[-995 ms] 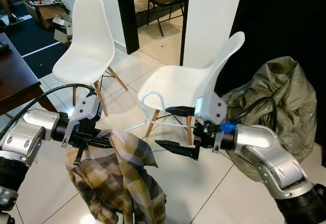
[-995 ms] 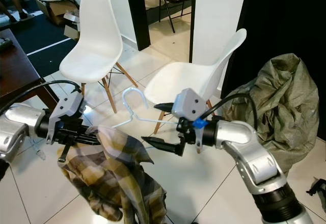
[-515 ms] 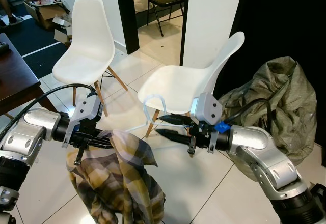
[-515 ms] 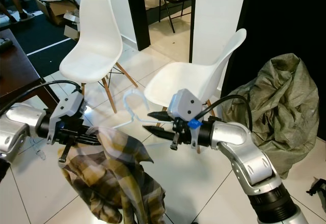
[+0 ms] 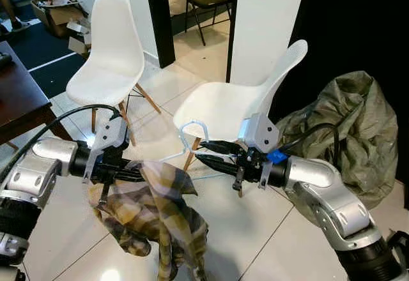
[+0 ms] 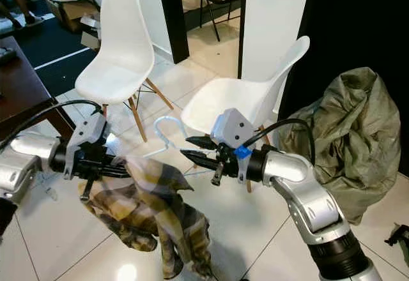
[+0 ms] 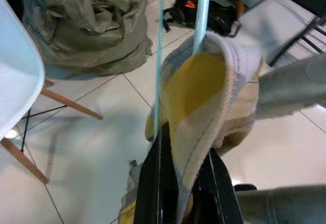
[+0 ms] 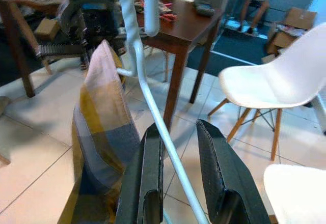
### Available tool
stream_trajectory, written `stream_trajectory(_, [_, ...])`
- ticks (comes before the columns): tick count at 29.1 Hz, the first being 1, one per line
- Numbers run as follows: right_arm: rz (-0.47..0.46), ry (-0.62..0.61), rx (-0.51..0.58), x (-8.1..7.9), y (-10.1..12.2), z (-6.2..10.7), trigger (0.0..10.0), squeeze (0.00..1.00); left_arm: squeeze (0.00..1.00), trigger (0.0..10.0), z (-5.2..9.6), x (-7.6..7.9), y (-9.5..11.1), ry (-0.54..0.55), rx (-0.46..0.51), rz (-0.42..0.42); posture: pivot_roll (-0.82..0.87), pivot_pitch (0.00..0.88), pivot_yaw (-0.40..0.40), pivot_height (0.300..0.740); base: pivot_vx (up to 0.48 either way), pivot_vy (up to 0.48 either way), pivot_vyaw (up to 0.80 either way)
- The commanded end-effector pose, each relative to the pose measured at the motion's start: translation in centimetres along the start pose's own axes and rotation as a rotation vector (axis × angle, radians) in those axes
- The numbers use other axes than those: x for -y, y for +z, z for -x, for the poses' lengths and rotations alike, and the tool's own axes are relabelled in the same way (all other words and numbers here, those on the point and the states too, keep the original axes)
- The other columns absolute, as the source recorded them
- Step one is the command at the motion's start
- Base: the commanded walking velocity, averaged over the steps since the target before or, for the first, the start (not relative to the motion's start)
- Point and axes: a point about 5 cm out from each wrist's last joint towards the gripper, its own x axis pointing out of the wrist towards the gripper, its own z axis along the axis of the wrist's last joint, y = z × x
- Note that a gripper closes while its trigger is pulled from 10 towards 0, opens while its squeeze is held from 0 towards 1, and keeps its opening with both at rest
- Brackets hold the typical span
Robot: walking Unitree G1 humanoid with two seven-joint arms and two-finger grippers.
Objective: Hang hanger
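Together we hold one white hanger (image 5: 192,142) between two tools, our left tool (image 5: 131,171) clamped on its plaid cloth (image 5: 156,214), our right tool (image 5: 208,152) parted around its wire, before two white chairs (image 5: 108,54).

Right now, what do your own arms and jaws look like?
Both arms are rounded silver shells. The left gripper and right gripper each have two long black fingers below a grey box, fed by a black cable; the right wrist carries a blue clip.
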Motion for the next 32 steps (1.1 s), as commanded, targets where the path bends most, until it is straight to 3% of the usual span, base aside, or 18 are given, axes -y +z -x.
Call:
stream_trajectory(1, [-0.019,0.030,0.022,-0.8,0.0,-0.7,0.0,0.00,0.00,10.0,-0.4,-0.1,1.1,0.009,0.065,-0.021,-0.05,0.126,0.077,0.740,0.000,0.000,0.00])
stream_trajectory(6, [-0.062,-0.014,0.064,-0.6,0.1,-0.9,0.0,0.00,0.00,10.0,-1.2,0.1,1.4,0.041,0.099,-0.026,-0.05,0.126,0.077,0.740,0.000,0.000,0.00])
stream_trajectory(8, [-0.081,-0.059,0.077,-0.4,0.1,-1.0,0.0,0.00,0.00,10.0,-2.7,0.8,1.8,0.083,0.151,-0.034,-0.04,0.130,0.075,0.740,0.000,0.000,0.39])
stream_trajectory(11, [-0.094,-0.089,0.079,-0.3,-0.1,-1.1,0.0,0.00,0.00,10.0,-3.4,1.2,2.1,0.098,0.183,-0.026,-0.04,0.130,0.075,0.740,0.000,0.000,0.78])
stream_trajectory(13, [-0.118,-0.116,0.079,-0.5,-0.4,-1.2,0.0,0.00,0.00,10.0,-4.8,2.4,2.2,0.108,0.232,0.004,-0.04,0.133,0.071,0.740,0.000,0.000,0.78])
stream_trajectory(17, [-0.131,-0.090,0.076,-1.2,-0.7,-1.3,0.0,0.00,0.00,10.0,-5.9,3.9,1.7,0.074,0.240,0.032,-0.04,0.133,0.066,0.740,0.000,0.000,0.78])
stream_trajectory(25, [-0.118,-0.042,0.082,-1.5,-0.5,-1.2,0.0,0.00,0.00,10.0,-5.2,3.8,2.0,0.047,0.235,0.037,-0.04,0.129,0.067,0.740,0.000,0.000,0.78])
stream_trajectory(32, [-0.123,0.079,0.120,-2.3,0.1,-0.6,0.0,0.00,0.00,10.0,-3.7,3.8,2.8,0.002,0.255,0.032,-0.05,0.126,0.069,0.740,0.000,0.000,0.79])
